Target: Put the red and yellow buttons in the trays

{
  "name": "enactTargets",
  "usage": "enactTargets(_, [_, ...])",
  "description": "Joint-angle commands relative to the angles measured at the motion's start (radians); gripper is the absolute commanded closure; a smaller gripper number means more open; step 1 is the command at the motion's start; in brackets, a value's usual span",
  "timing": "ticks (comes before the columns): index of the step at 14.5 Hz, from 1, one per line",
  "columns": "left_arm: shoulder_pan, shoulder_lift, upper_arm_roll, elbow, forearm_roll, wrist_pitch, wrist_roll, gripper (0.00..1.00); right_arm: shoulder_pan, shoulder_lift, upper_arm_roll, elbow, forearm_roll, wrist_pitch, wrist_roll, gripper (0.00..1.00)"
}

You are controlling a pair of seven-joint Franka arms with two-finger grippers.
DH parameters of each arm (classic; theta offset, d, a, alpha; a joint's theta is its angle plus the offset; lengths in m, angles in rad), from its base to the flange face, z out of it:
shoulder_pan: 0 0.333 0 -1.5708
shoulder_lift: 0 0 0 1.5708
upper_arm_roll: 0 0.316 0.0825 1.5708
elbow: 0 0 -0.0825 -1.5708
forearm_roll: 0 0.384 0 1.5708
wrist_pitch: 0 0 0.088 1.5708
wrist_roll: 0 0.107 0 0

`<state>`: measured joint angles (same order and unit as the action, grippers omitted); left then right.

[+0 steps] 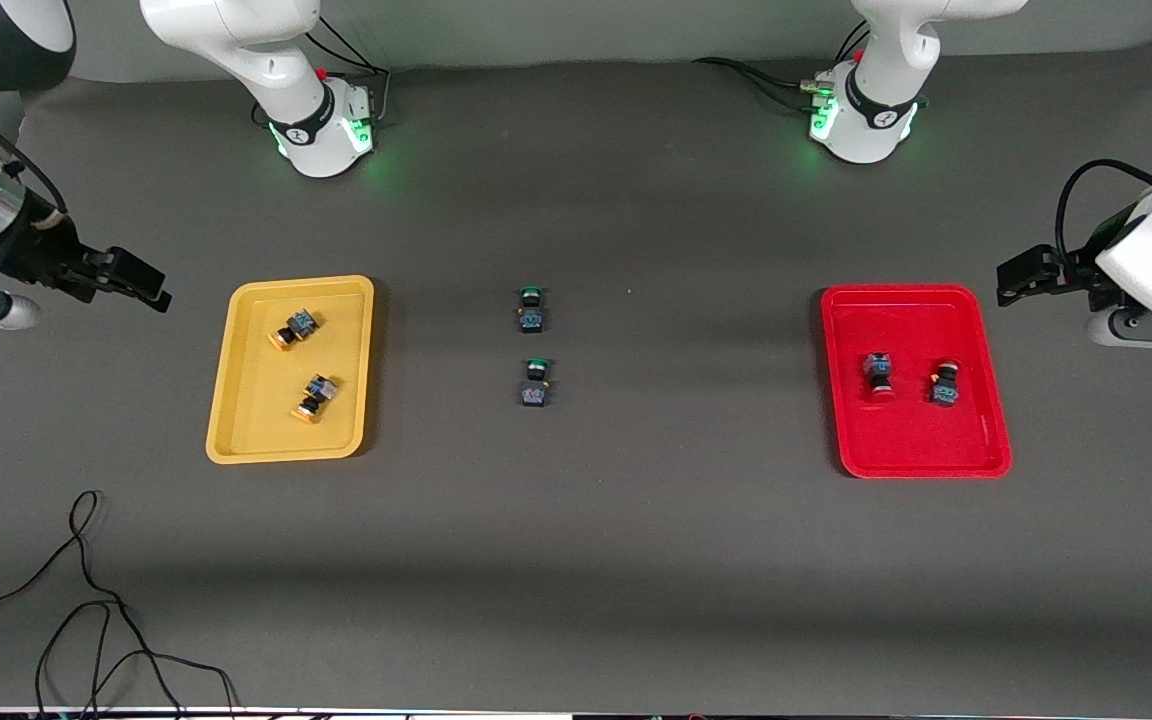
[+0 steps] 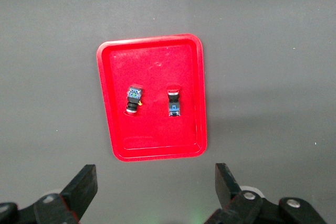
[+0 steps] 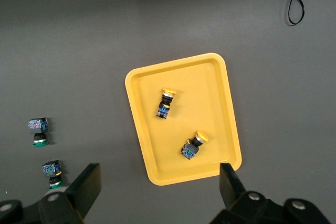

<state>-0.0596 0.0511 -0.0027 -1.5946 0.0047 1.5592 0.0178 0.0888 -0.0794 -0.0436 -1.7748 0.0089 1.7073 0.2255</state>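
Two yellow-capped buttons [image 1: 294, 329] [image 1: 316, 397] lie on their sides in the yellow tray [image 1: 256, 420], toward the right arm's end of the table. Two red-capped buttons [image 1: 877, 375] [image 1: 944, 384] lie in the red tray [image 1: 906, 440], toward the left arm's end. My right gripper [image 1: 141, 282] hangs open and empty over bare table beside the yellow tray [image 3: 210, 87]; its wrist view shows both yellow buttons [image 3: 166, 103] [image 3: 195, 145]. My left gripper [image 1: 1024, 274] hangs open and empty beside the red tray [image 2: 152, 61], where both red buttons [image 2: 134, 100] [image 2: 173, 103] show.
Two green-capped switches [image 1: 532, 309] [image 1: 535, 383] lie on the dark mat between the trays. A thin black cable [image 1: 86, 590] loops near the front edge at the right arm's end. Both arm bases [image 1: 321, 125] [image 1: 866, 115] stand along the back.
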Motion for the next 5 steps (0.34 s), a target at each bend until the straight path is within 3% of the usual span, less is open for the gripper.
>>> enactTargets(1, [-0.017,-0.010,0.010,0.005,-0.008,-0.022,-0.016,0.00,-0.017,0.026,0.011,0.037,-0.015,-0.003,-0.038,0.00])
enactTargets(5, [-0.019,-0.010,0.010,0.002,-0.008,-0.022,-0.016,0.00,-0.017,0.038,0.008,0.070,-0.015,-0.003,-0.043,0.00])
